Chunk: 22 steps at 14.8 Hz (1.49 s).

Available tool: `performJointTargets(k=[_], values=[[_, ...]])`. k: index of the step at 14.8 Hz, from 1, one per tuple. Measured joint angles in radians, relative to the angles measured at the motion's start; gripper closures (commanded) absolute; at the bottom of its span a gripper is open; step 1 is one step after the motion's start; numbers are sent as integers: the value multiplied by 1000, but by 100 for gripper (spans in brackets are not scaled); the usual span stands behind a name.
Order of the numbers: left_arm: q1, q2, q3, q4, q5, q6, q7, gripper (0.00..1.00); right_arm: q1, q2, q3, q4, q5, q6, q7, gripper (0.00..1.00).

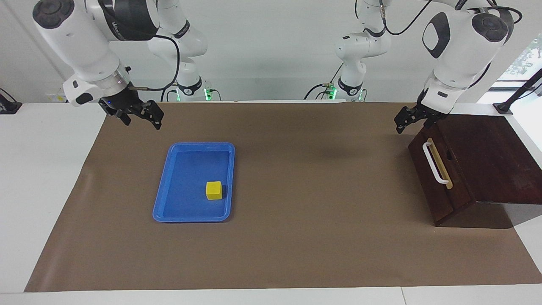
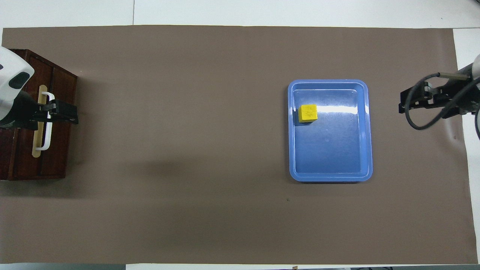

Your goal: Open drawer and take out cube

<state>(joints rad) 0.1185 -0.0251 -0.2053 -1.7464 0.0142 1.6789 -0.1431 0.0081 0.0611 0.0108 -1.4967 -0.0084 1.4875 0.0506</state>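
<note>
Looks basically done: the small yellow cube sits in the blue plastic tray near its edge, the dark wooden drawer looks shut, and the left gripper and right gripper hang open, holding nothing.

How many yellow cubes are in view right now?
1. The cube lies in the blue tray, toward the right arm's end of the table. The drawer is shut, so more could be hidden inside.
</note>
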Motion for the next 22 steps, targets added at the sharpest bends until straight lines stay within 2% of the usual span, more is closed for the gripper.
performJointTargets(k=[2,5,11,22], values=[[0,0,0,0,0,-9,41,0,-2,-25,0,-1,-21,0,-129,0],[-1,0,0,0,-1,-14,65,0,-24,-31,-1,-20,-22,0,-176,0],[-10,-2,-2,0,-1,-28,145,0,-92,-30,13,-98,-22,0,-180,0],[-3,-7,21,0,-1,-34,149,0,-102,-69,31,-97,-22,-18,-141,0]])
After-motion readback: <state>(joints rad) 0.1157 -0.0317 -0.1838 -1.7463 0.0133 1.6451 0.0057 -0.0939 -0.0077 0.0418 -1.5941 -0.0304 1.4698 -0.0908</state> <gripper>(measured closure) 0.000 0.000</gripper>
